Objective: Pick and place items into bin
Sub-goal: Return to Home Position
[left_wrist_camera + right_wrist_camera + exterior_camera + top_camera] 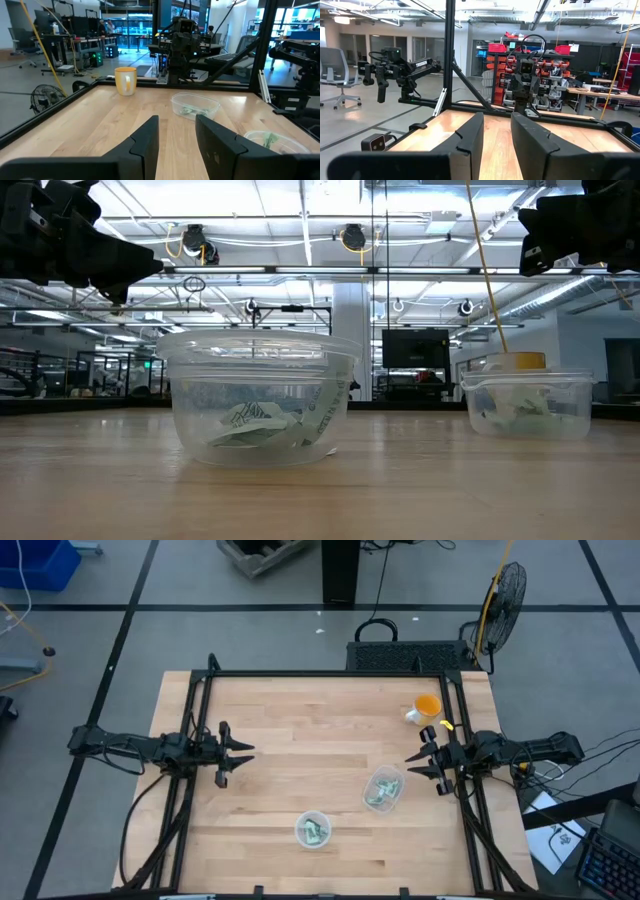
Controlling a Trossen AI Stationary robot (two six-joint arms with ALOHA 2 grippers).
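Green-and-white crinkly items lie inside two clear containers on the wooden table: a round cup [313,829] near the front edge, with items [262,425] on its bottom, and a wider tub [384,788] to its right, with items [190,110]. Which of them is the bin I cannot tell. My left gripper [243,754] hovers level at the table's left side, open, with nothing between its fingers [147,142]. My right gripper [414,763] hovers at the right side facing it, open and empty as well [496,137].
An orange cup [427,707] stands at the far right, close to the right arm. A black frame [320,673] runs round the table. Bare wood lies between the two grippers. A fan [503,595] stands on the floor beyond the far right corner.
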